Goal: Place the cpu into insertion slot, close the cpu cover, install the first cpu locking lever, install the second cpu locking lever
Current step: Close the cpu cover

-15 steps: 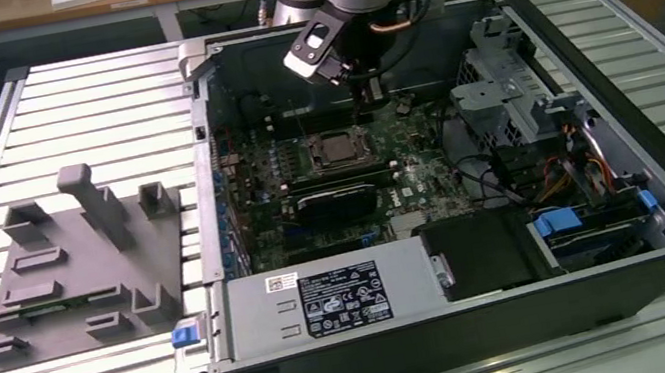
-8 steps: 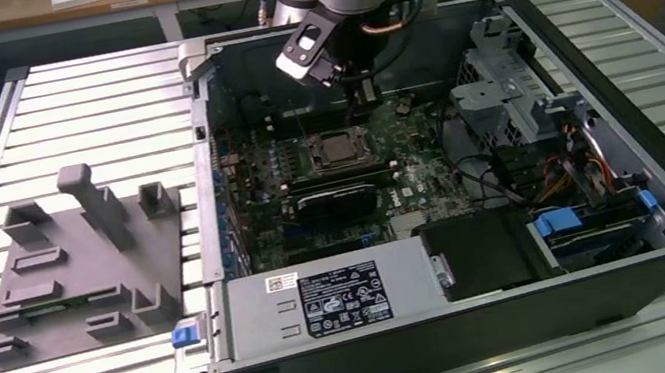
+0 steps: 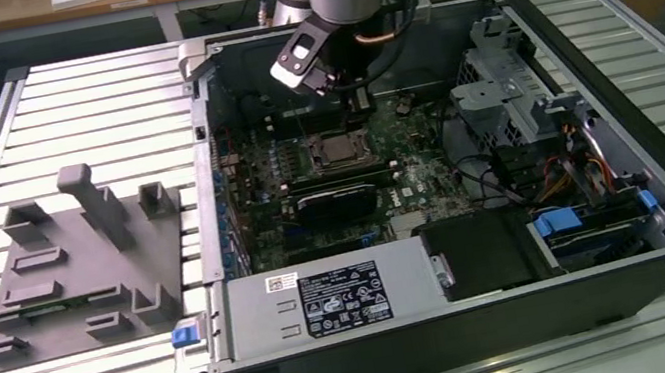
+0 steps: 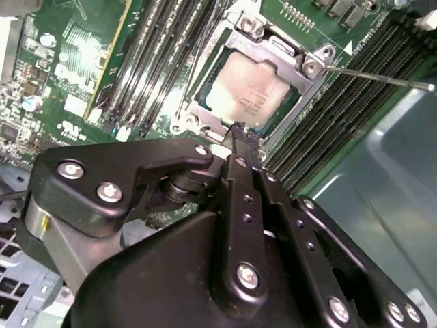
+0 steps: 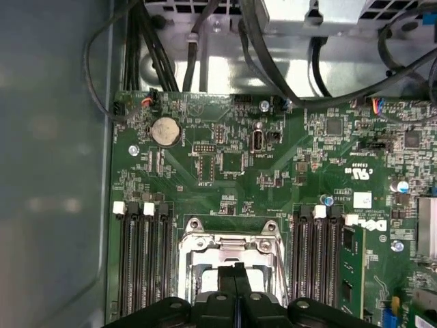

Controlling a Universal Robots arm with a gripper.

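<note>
The cpu [image 4: 249, 92], with a dull silver-tan top, lies in the insertion slot [image 3: 334, 151] on the green motherboard. The cpu cover [image 4: 273, 48], a silver metal frame, lies flat around it and is also seen in the first wrist view [image 5: 205, 242]. A thin metal locking lever [image 4: 379, 77] sticks out sideways from the cover's corner, across the memory slots. My gripper [image 4: 239, 130] is shut with nothing between its fingers. Its tips hover just over the socket's near edge in both wrist views [image 5: 234, 270]. In the exterior view the gripper [image 3: 359, 101] hangs just behind the socket inside the open case.
Black memory slots [image 5: 143, 253] flank the socket on both sides. Cables [image 5: 273, 61] run along the case wall beyond the board. A black card [image 3: 336, 204], the power supply [image 3: 324, 299] and drive cage [image 3: 506, 91] crowd the case. A grey fixture [image 3: 74, 260] lies at the exterior view's left.
</note>
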